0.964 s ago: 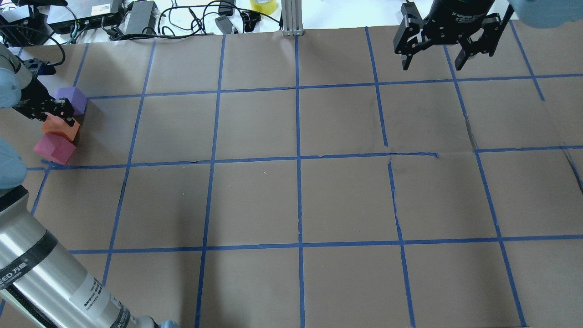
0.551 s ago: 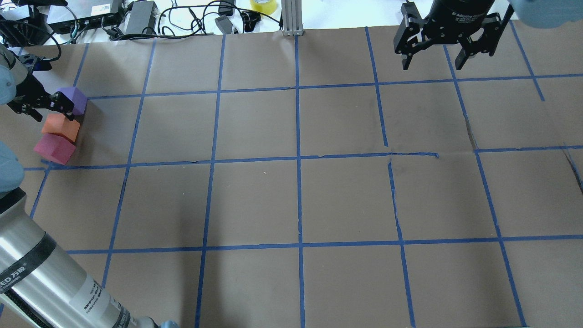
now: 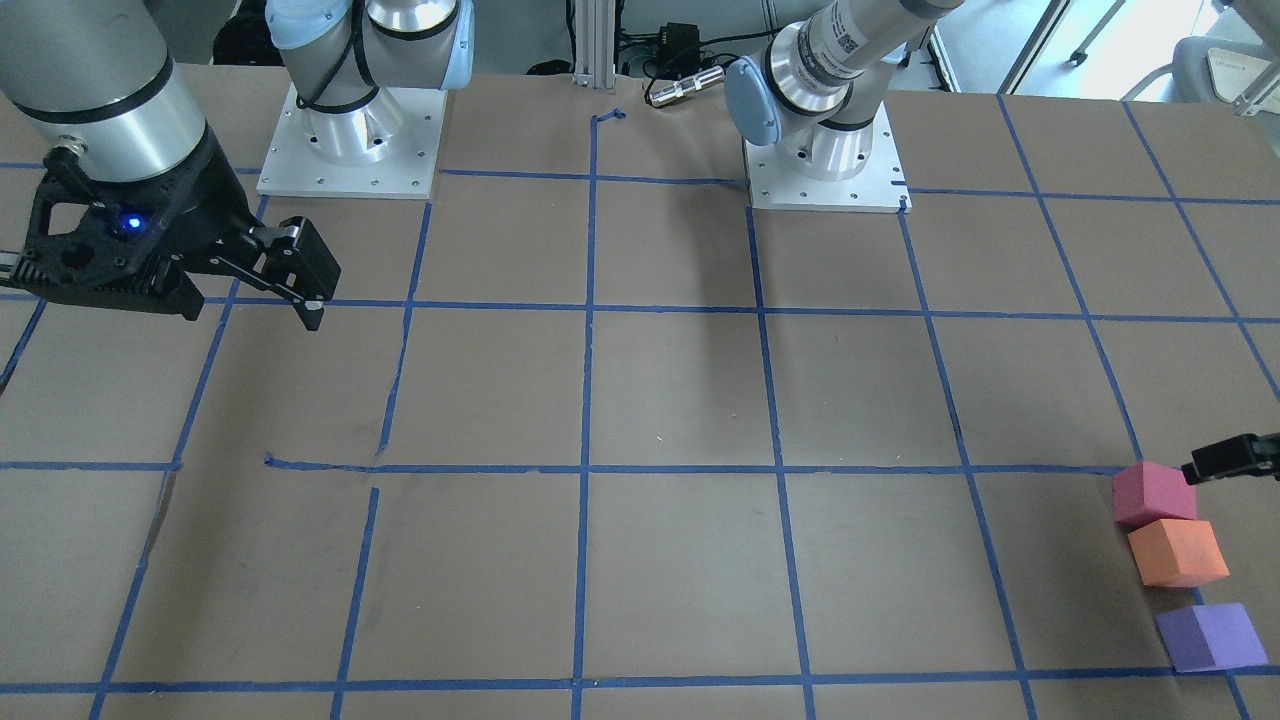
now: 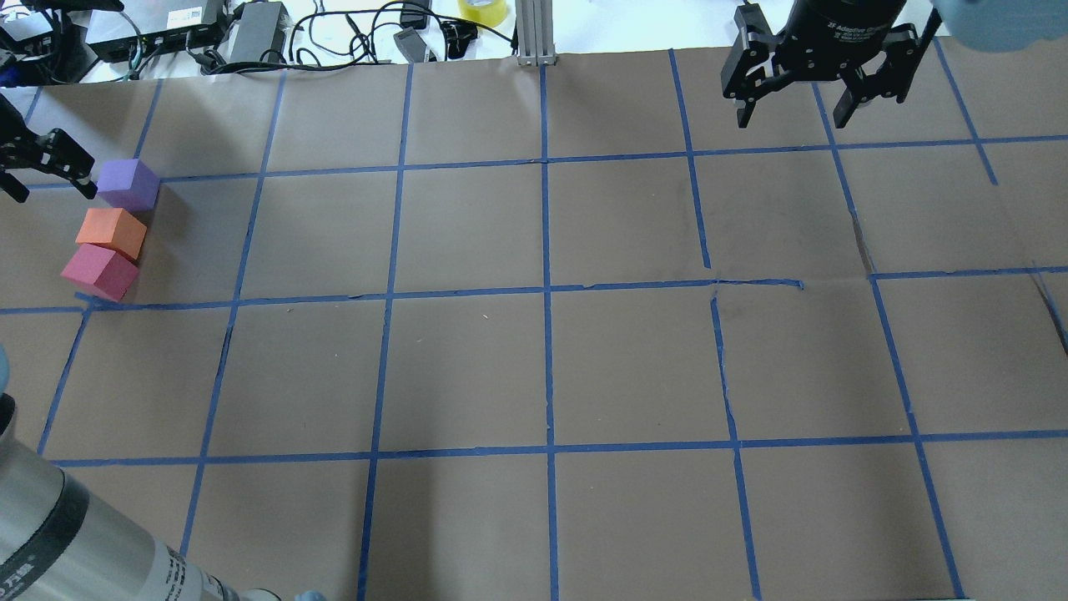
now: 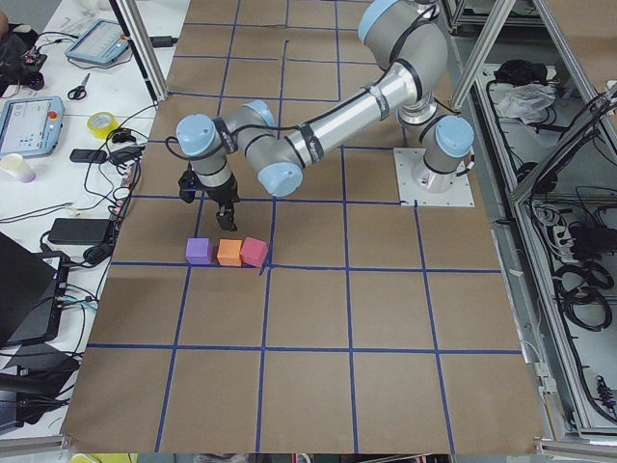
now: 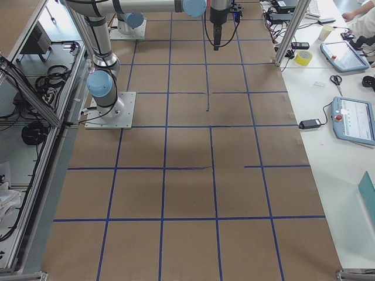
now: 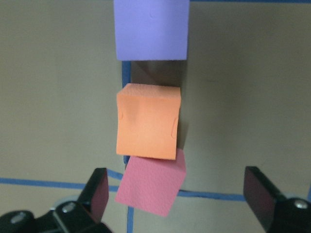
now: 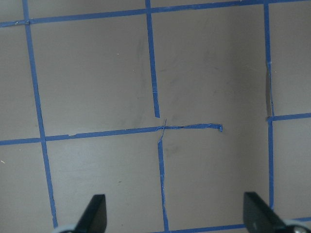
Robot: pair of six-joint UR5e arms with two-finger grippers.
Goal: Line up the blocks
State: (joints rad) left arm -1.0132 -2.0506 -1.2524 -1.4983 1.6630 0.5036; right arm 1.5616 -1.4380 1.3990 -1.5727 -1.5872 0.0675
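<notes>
Three blocks lie in a short line at the table's left end: purple block (image 4: 128, 184), orange block (image 4: 111, 233), pinkish-red block (image 4: 99, 272). Orange and pinkish-red touch, and a small gap separates purple from orange. The left wrist view looks down on purple (image 7: 151, 29), orange (image 7: 148, 127) and pinkish-red (image 7: 153, 187). My left gripper (image 4: 48, 179) is open and empty, raised above the pinkish-red end of the line. Its fingers (image 7: 97, 194) frame the pinkish-red block from above. My right gripper (image 4: 793, 117) is open and empty, high over the far right of the table.
Brown paper with a blue tape grid (image 4: 546, 288) covers the table, torn near the middle right (image 4: 755, 284). Cables, power bricks (image 4: 259, 29) and a yellow tape roll (image 4: 484, 10) lie past the far edge. An aluminium post (image 4: 534, 33) stands there. The arm bases (image 3: 350, 150) are bolted at the robot's side.
My left gripper, open around the orange block a second ago, has lifted and moved a little to the side. The blocks and the right arm have not moved.
</notes>
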